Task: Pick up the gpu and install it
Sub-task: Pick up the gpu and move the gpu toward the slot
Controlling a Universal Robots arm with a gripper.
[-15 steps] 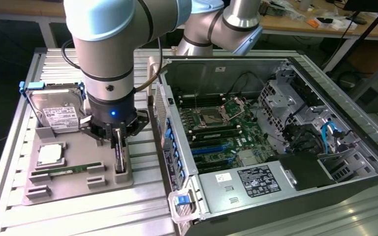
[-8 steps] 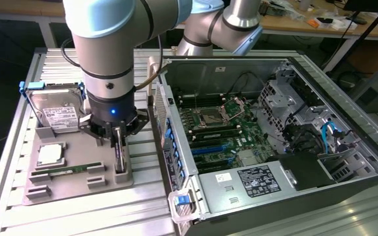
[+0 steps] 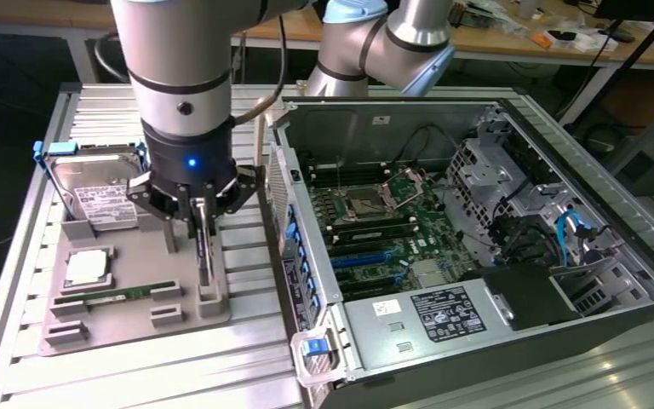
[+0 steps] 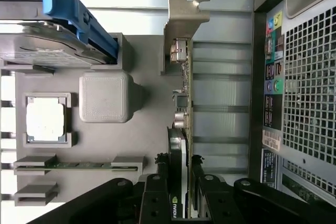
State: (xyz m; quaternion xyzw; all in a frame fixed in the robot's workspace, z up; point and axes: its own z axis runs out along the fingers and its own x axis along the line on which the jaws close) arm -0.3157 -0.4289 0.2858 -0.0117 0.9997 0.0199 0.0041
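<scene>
The gpu (image 3: 204,257) hangs on its edge just above a slot of the grey holder tray (image 3: 134,328), to the exterior view's left of the open computer case (image 3: 475,324). In the wrist view the gpu (image 4: 181,93) shows as a thin green board with a silver end bracket. My gripper (image 3: 197,226) comes straight down over the card, and its black fingers (image 4: 157,192) press on both faces of it. The gripper (image 4: 177,187) is shut on the gpu, which has been lifted out of the tray slot.
The holder tray (image 4: 105,145) carries a silver hard drive (image 3: 94,194) with blue rails, a processor chip (image 3: 86,268) and a narrow memory stick (image 3: 117,296). The motherboard (image 3: 384,226) lies exposed inside the case, with blue expansion slots (image 3: 356,256). The case's rear panel (image 4: 304,87) stands close beside the card.
</scene>
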